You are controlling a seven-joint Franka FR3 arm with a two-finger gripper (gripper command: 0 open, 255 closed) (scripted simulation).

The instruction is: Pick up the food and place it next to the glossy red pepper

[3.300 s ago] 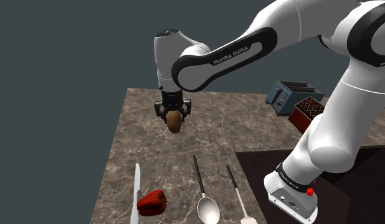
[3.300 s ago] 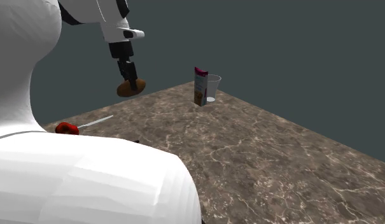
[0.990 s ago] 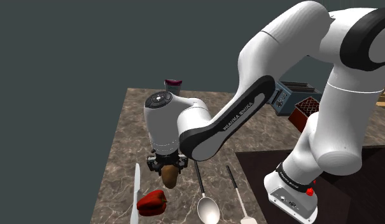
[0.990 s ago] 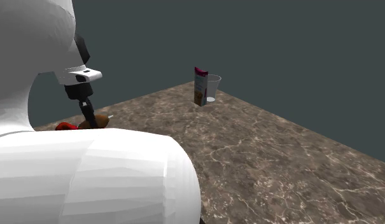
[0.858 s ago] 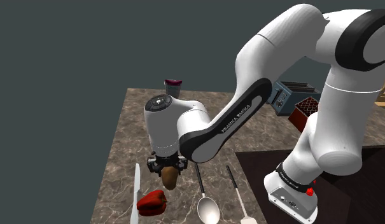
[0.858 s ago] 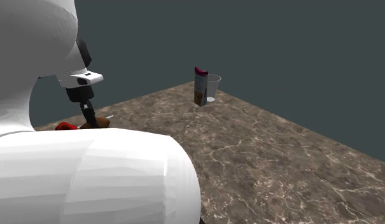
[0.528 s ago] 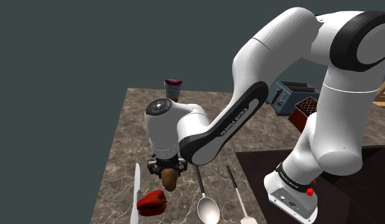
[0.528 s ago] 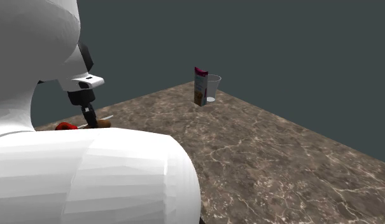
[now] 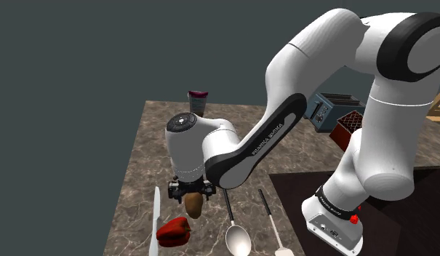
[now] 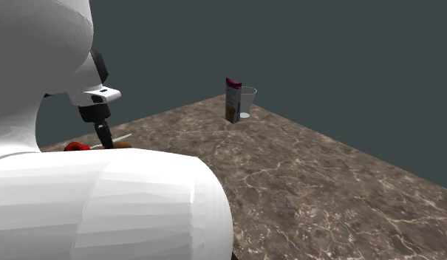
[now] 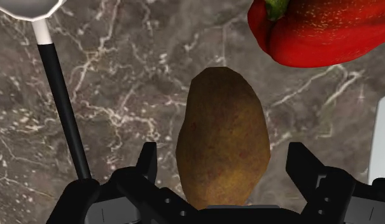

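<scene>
Well, from the shoulder camera the gripper [image 9: 190, 193] hangs low over the counter [image 9: 149, 138]. The potato [image 9: 194, 208] is under it, just beside the pepper [image 9: 173, 231] and a spoon [image 9: 236, 234]. From the second camera, the pepper [image 10: 75, 146] peeks past the arm. At the wrist, the fingers [image 11: 147, 159] stand apart, clear of the potato [image 11: 223, 146] between them, with the pepper [image 11: 318, 32] near.

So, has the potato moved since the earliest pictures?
Yes: in the shoulder view the potato has come down toward the red pepper, now close beside it.
</scene>
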